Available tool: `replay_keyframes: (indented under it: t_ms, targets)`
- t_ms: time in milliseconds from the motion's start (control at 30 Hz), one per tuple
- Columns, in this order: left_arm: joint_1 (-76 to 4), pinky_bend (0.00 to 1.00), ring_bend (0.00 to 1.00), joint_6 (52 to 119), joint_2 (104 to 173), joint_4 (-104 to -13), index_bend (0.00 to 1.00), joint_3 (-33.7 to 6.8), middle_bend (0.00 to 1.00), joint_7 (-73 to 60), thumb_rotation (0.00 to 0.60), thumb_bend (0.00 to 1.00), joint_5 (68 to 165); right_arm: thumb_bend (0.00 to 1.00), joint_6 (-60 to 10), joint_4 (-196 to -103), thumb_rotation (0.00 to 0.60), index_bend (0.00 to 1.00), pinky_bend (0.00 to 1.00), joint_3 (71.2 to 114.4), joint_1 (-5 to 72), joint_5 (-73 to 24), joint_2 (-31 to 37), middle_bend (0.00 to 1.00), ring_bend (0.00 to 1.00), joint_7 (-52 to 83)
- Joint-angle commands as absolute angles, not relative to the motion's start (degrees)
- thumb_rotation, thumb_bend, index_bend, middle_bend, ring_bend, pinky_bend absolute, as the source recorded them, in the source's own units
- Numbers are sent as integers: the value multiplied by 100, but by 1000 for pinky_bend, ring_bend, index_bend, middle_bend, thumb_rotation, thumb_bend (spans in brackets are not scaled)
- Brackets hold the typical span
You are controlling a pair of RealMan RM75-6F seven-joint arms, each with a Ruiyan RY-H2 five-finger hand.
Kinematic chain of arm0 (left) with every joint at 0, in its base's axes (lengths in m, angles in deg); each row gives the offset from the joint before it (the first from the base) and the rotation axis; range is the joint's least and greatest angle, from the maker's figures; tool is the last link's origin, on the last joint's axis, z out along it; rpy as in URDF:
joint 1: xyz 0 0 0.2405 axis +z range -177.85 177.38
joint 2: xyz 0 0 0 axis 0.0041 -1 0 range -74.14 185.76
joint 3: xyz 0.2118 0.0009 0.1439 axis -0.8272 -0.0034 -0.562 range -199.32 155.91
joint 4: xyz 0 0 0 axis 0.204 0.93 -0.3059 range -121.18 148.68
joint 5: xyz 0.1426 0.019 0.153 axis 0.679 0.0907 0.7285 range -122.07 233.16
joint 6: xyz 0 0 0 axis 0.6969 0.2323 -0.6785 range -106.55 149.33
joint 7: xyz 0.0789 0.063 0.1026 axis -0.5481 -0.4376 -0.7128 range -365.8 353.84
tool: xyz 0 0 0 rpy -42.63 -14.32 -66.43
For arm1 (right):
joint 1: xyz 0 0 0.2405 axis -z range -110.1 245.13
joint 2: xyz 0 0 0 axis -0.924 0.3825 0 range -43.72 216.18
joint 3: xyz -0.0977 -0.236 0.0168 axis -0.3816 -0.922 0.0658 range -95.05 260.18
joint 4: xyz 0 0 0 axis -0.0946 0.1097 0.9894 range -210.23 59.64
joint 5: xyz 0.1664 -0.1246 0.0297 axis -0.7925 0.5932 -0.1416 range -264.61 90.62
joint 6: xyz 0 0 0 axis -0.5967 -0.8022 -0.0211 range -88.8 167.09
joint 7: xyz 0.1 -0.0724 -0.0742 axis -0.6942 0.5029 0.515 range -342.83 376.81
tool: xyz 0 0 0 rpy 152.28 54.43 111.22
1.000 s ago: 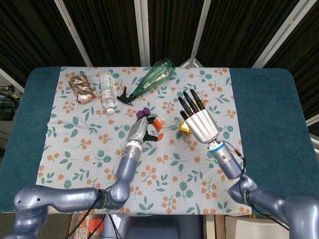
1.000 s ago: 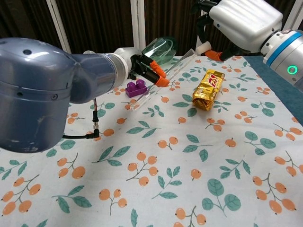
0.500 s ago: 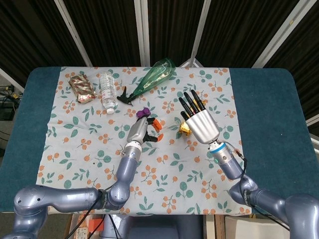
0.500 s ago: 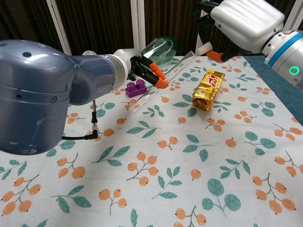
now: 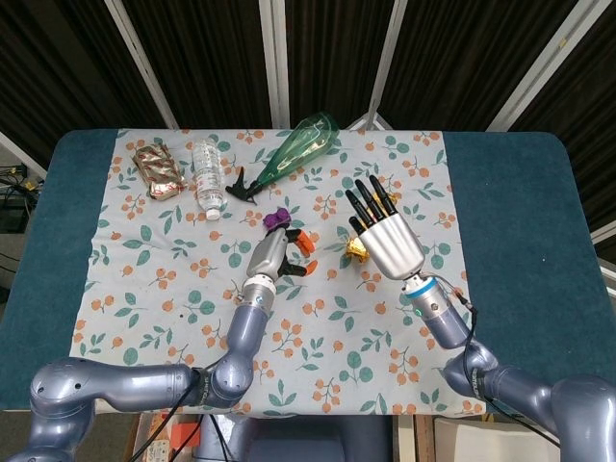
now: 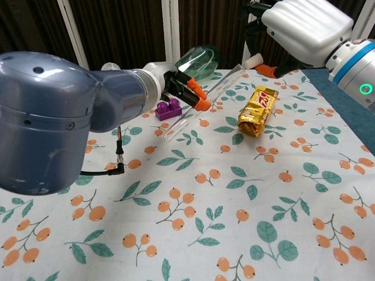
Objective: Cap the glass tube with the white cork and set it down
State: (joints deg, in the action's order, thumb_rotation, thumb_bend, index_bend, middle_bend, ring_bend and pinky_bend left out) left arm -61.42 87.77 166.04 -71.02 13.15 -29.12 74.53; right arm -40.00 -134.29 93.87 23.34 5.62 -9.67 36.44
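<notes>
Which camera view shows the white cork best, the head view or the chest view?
The chest view. There the white cork is plainly seen in the right hand, close to the upper end of the glass tube that the left hand holds. In the head view the right hand covers the cork.

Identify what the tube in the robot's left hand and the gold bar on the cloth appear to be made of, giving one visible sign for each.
Tube: clear glass or hard plastic; the cloth pattern shows through it. Gold bar: shiny foil wrapper, judging by its crinkles and bright glints.
</notes>
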Motion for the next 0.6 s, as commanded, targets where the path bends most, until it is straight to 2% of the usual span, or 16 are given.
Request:
replay_keyframes:
  t_ms: [33,600]
  targets:
    - [-6145,0,97,8783,16609,-7102,650,1316,511,-2911,600,542,7460,405,-3999,-13448,600,642,0,9390,2331,558,-960,214,37,3646]
    - [-6179,0,97,8802,16638,-7094,650,1340,511,-2927,600,542,7455,405,-3999,-13582,600,641,0,9347,2343,570,-960,214,38,3719]
